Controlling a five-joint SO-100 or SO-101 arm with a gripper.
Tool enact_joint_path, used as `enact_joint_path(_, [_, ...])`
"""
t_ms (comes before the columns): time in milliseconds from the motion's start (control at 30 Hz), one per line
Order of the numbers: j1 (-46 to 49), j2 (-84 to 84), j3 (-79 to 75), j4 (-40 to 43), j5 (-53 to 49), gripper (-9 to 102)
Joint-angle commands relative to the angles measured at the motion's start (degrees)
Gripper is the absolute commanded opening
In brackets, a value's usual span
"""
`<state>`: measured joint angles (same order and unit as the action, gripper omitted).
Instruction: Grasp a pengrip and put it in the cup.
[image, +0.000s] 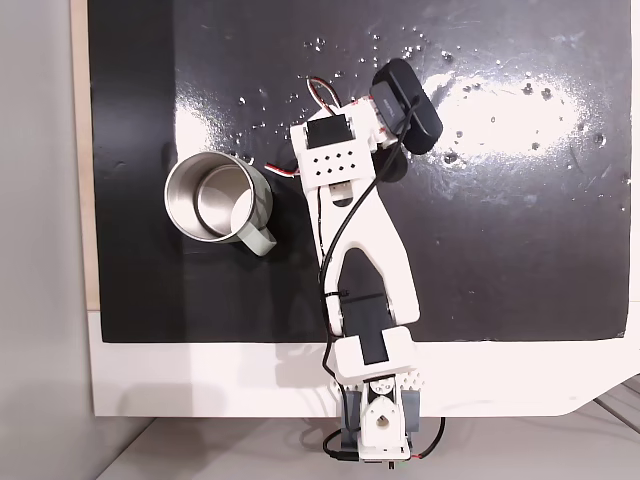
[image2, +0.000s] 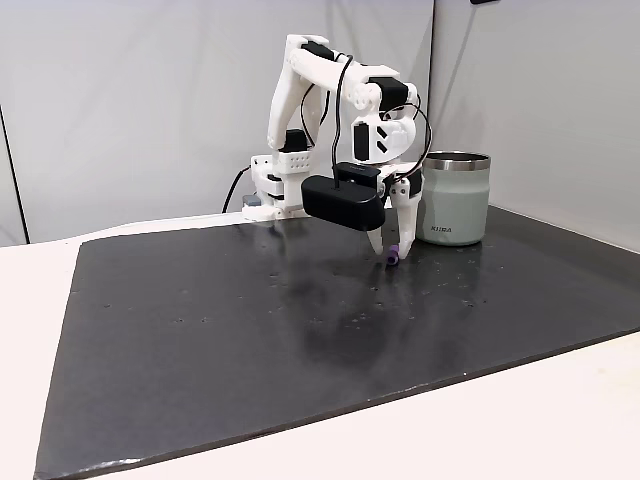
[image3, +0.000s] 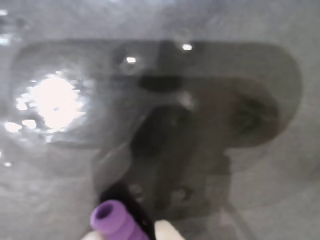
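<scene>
In a fixed view from the side, my gripper (image2: 392, 250) points down at the black mat (image2: 250, 330), shut on the light-purple pengrip (image2: 391, 258). The tube's lower end is at or just above the mat; I cannot tell if it touches. The steel cup (image2: 455, 198) stands upright just to the right and behind. In the wrist view the pengrip (image3: 112, 220) sticks out at the bottom edge beside a white fingertip (image3: 167, 231). In a fixed view from above, the cup (image: 200, 228) stands left of the arm, its pale handle (image: 258, 240) toward the lower right.
The white arm covers the fingers from above. The white arm (image: 365, 250) reaches up from its base (image: 378, 425) at the mat's near edge. Glare patches and small specks mark the mat (image: 520, 220).
</scene>
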<state>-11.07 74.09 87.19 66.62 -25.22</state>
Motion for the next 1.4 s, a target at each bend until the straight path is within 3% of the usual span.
enact_joint_path(0, [-0.6, 0.3, -3.0, -0.7, -0.5, 1])
enact_joint_path(433, [-0.9, 8.0, -2.1, 1.8, 1.2, 0])
enact_joint_path(800, [-1.9, 22.5, -12.3, 16.2, 1.9, 0])
enact_joint_path(1067, [-8.4, 26.4, -26.4, 28.6, 4.7, 0])
enact_joint_path(1367, [-16.4, 22.9, -30.2, 31.8, 9.7, 0])
